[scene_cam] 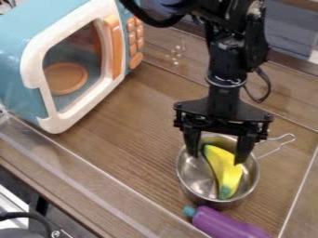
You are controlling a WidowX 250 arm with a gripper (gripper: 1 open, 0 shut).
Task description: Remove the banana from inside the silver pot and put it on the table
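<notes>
end effector (218, 156): located above the pot (188, 184), its fingertips at the far part of the pot's opening; contact with the rim cannot be determined. banana (225, 171): inside the pot, below the end effector and between its fingers as viewed, extending toward the near side. pot: standing on the table (125, 144); its handle (278, 140) extends to the right of the end effector. eggplant toy (229, 226): on the near side of the end effector, lying just beside the pot. toy microwave (62, 60): well apart, to the left of the end effector and farther back; a disc (66, 78) lies inside it.
</notes>
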